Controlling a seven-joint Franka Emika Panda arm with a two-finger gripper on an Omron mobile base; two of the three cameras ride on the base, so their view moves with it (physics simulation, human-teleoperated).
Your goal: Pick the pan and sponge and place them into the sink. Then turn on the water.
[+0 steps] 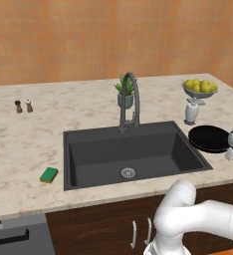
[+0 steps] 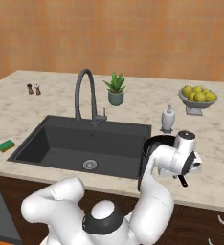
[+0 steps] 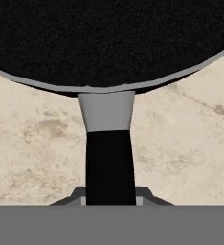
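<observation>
Pan (image 1: 208, 138) sits on the counter (image 1: 24, 144) just beside the sink (image 1: 101, 157), on the side opposite the sponge (image 1: 49, 175), which lies flat and green face up, close to the sink's other edge. Pincer (image 3: 110, 198) is closed down on the pan's handle (image 3: 109, 162); the hand view shows the black grip running straight up between the two fingertips to a grey collar and the pan's rim. Judgement: the pan is rigid, and the heaviest thing in the task, with its mass well out from the handle, so a hold near the handle's free end leaves a long lever and the body may sag or twist about the grip on lifting. The handle looks smooth, so slip is a risk; a hold nearer the collar would be steadier. Sponge, by contrast, should be light and soft, compressing under the fingertips, and is best taken across its short sides. Sink is unoccupied, drain (image 1: 128, 173) visible, and no water runs from the faucet (image 1: 130, 101).
</observation>
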